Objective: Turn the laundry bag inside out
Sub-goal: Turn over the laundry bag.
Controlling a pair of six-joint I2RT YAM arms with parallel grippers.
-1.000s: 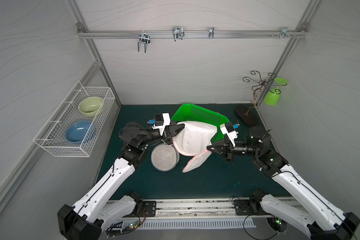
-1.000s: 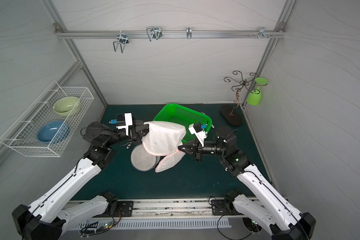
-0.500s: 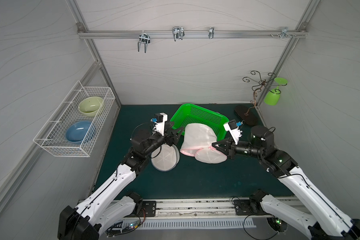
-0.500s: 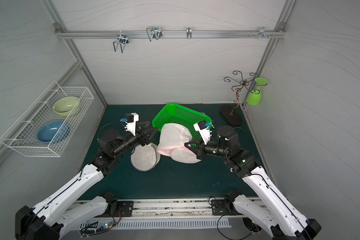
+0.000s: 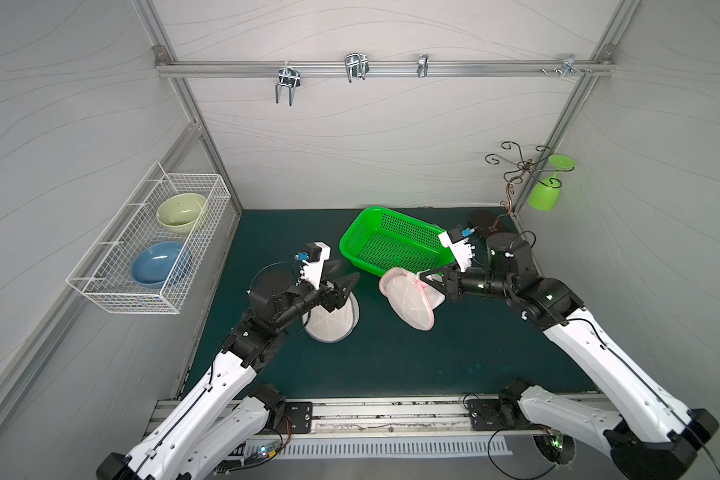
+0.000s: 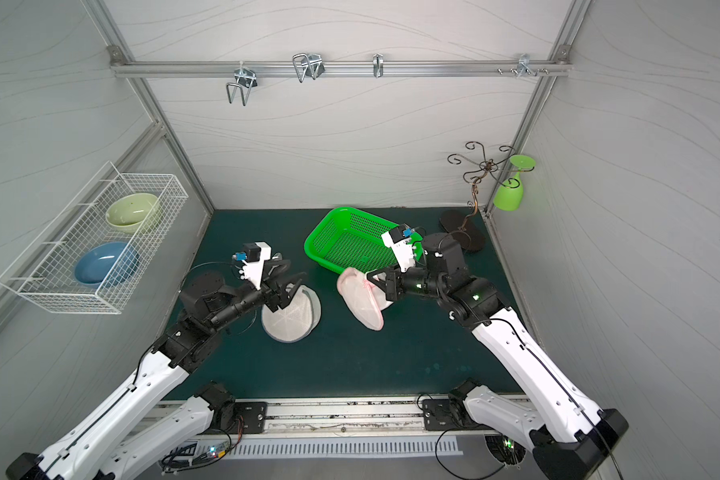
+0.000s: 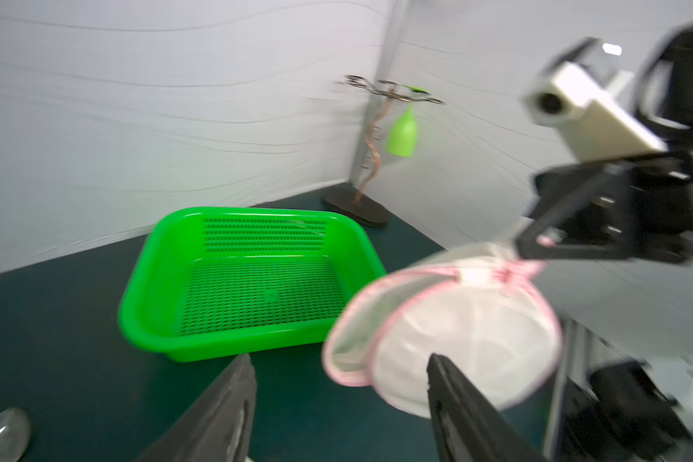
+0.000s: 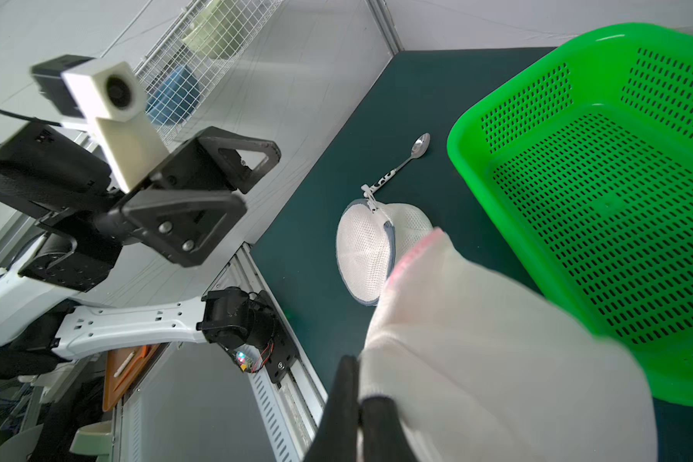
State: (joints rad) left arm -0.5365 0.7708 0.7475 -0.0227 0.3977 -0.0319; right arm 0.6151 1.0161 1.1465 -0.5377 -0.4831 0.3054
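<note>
The laundry bag (image 5: 412, 301) (image 6: 364, 303) is white mesh with pink trim. It hangs crumpled just in front of the green basket, its lower end near the mat. My right gripper (image 5: 424, 277) (image 6: 371, 276) is shut on its upper rim; in the right wrist view the bag (image 8: 497, 340) spills from the shut gripper (image 8: 359, 384). To the left my left gripper (image 5: 347, 271) (image 6: 295, 270) stands open and apart from the bag. In the left wrist view the bag (image 7: 457, 332) hangs beyond the open gripper (image 7: 339, 360).
A second round mesh bag with grey trim (image 5: 331, 320) (image 8: 367, 256) lies flat under my left gripper, a spoon (image 8: 409, 158) beside it. The green basket (image 5: 352, 245) (image 7: 137, 312) sits behind. A wire rack with bowls (image 5: 150, 245) hangs left; a stand with a green glass (image 5: 545, 195) is back right.
My left gripper has let go of the laundry bag, opened and drawn back left. The bag, stretched between both grippers before, now hangs lower from the right gripper alone.
</note>
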